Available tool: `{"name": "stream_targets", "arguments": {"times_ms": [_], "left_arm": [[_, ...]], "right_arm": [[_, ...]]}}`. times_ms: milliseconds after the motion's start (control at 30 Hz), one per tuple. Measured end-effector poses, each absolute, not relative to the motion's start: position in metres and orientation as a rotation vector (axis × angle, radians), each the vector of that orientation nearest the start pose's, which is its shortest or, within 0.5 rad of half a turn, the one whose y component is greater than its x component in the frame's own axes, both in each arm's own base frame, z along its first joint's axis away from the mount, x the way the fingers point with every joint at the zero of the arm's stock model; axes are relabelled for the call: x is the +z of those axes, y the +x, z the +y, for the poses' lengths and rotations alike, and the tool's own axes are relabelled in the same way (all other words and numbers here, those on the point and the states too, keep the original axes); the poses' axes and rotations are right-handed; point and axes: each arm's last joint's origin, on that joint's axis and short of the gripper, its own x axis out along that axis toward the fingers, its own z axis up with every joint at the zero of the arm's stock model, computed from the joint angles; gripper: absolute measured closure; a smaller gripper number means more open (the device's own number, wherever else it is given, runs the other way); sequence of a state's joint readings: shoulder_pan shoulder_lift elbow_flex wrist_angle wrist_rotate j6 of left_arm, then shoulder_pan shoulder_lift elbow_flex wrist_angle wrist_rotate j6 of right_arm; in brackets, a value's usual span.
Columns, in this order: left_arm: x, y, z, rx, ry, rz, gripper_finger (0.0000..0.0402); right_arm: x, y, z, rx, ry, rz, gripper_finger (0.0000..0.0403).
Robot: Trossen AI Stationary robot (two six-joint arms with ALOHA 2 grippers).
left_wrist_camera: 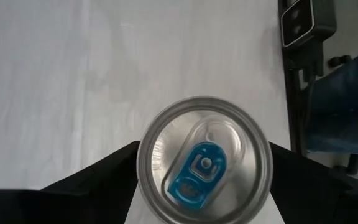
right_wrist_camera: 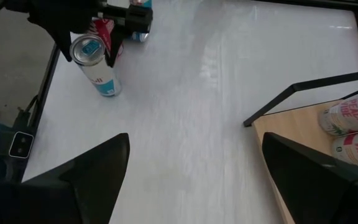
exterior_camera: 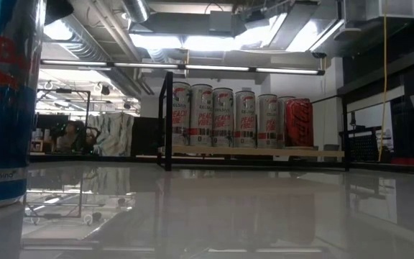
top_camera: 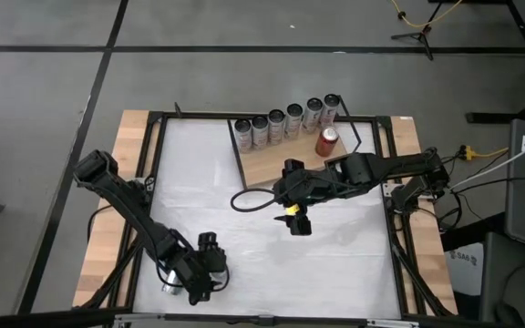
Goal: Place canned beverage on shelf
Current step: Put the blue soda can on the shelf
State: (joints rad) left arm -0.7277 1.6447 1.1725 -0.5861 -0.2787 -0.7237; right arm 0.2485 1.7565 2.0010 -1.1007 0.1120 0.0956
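Observation:
A blue and silver can (left_wrist_camera: 204,168) stands upright on the white tabletop (top_camera: 272,246) near its front left corner; in the low view the can (exterior_camera: 2,101) fills the left edge. My left gripper (top_camera: 180,279) is open above the can, one finger (left_wrist_camera: 98,180) on each side of its top rim, slanting down. I see no touch. My right gripper (top_camera: 296,221) hangs open over the table's middle, holding nothing. The shelf (top_camera: 276,164), a light-brown board in a black wire frame, lies at the far right. It carries a row of white cans (top_camera: 285,121) and a red can (top_camera: 328,141).
A black frame (top_camera: 158,164) runs round the white tabletop. In the right wrist view the shelf's corner (right_wrist_camera: 291,134) and two white cans (right_wrist_camera: 353,124) lie at the right. A black cable (top_camera: 249,199) loops in the air beside the right arm.

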Motion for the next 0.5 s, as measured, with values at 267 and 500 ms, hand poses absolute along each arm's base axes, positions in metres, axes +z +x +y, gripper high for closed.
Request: {"name": "stream_targets", "arguments": {"times_ms": [267,500], "left_arm": [[0.224,0.258,-0.210,-0.073,-0.093,1.012,0.0150],[0.224,0.277,-0.187,-0.136,0.001,1.015,0.0191]], "right_arm": [[0.408,0.345,0.084,0.088,-0.064,0.848,0.0040],[0.408,0.345,0.084,0.088,-0.065,0.849,0.0040]]}}
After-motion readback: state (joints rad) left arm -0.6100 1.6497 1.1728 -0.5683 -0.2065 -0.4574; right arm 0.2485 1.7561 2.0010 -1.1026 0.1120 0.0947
